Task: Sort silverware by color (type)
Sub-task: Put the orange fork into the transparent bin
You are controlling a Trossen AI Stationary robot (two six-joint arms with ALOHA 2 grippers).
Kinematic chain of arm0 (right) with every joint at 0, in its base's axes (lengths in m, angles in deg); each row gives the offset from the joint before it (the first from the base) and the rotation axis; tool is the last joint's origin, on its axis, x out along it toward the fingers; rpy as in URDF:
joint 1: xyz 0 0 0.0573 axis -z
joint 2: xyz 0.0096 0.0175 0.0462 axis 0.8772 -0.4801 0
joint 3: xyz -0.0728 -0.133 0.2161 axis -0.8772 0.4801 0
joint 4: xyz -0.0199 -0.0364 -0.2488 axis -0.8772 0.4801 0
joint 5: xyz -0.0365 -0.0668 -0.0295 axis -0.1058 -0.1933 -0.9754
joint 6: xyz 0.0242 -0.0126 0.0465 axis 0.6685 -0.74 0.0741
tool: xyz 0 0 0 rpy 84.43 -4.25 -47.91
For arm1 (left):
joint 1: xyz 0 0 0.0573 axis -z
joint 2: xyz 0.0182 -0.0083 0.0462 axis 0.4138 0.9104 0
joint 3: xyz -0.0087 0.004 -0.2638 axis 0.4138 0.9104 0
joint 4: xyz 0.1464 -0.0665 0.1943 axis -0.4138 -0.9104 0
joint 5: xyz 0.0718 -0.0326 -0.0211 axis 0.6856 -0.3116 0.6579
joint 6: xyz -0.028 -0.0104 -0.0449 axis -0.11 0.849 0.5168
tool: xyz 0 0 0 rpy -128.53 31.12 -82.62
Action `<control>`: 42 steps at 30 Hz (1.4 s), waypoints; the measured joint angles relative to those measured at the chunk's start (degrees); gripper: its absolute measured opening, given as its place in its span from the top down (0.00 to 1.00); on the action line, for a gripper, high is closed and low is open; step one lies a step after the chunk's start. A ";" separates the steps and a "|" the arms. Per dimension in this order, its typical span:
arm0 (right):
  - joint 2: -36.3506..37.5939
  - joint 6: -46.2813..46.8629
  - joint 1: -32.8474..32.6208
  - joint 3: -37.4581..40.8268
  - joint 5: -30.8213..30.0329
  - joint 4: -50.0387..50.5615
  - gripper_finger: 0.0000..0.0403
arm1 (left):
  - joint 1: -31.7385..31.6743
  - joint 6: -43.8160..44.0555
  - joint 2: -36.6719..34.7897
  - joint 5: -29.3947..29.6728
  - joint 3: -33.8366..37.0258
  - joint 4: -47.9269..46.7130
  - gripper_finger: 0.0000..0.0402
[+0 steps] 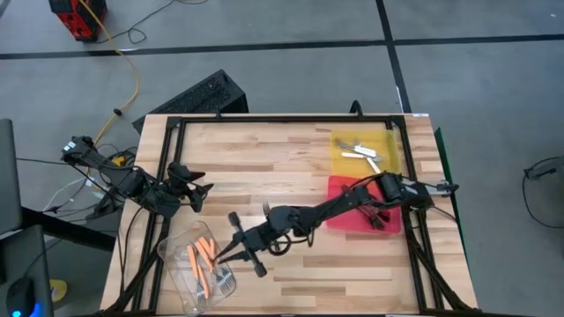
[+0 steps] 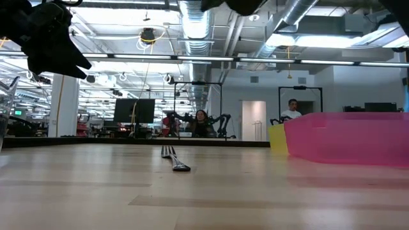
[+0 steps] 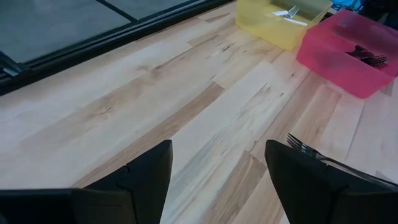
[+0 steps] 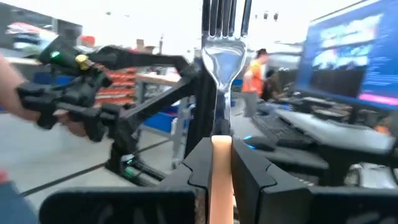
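My right gripper [image 1: 226,255] reaches across from the table's right, close to the clear tub [image 1: 201,269], and is shut on an orange-handled fork [image 4: 222,74]. The tub holds more orange-handled forks [image 1: 204,254]. One dark fork [image 2: 176,160] lies flat on the wood mid-table and also shows beside my left gripper's right-hand finger [image 3: 305,148]. White-handled forks [image 1: 363,154] lie in the yellow tray [image 1: 388,139], dark ones [image 3: 367,59] in the red tray [image 1: 339,220]. My left gripper [image 1: 201,187] hovers open at the table's left, with nothing between its fingers. My right gripper pinches the fork's orange handle [image 4: 221,163] between its two fingers. The fork lies along the fingers, and its metal neck and tines [image 4: 224,25] stick out past the fingertips. It is lifted clear of the table, with the fingers about level and pointing toward the table's left.
The yellow tray and the red tray stand side by side at the table's right edge. A black frame [image 1: 282,119] rims the table. Bare wood lies between the tub and the trays. People sit at desks in the room behind [image 2: 201,122].
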 joint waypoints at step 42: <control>-19.84 34.30 0.48 -20.61 -9.20 3.89 0.85 | -0.01 0.56 0.00 1.59 0.00 -0.07 0.40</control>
